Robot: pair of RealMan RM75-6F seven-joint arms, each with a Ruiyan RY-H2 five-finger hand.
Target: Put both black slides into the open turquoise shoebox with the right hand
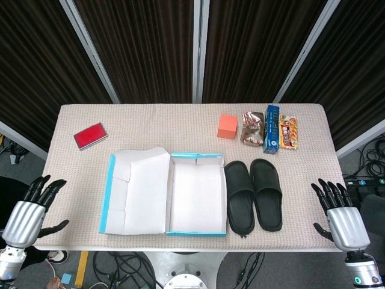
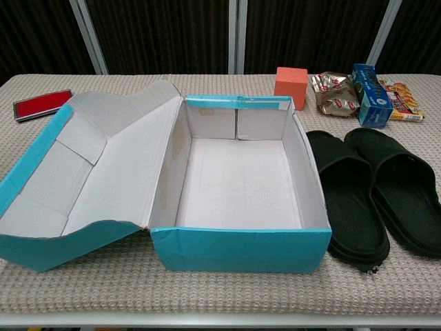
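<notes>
Both black slides (image 1: 254, 194) lie side by side just right of the open turquoise shoebox (image 1: 197, 232), while the right hand (image 1: 340, 215) and left hand (image 1: 31, 208), apparently both empty, hover with fingers spread at the counter (image 1: 150, 123) edges.

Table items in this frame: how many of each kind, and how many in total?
Black slides: 2
Turquoise shoebox: 1
Orange block: 1
Red flat case: 1
Blue carton: 1
Snack packets: 2
Total: 8

Red case (image 1: 90, 135), orange block (image 1: 227, 126), snack packets (image 1: 253, 128), blue carton (image 1: 272, 137)
</notes>
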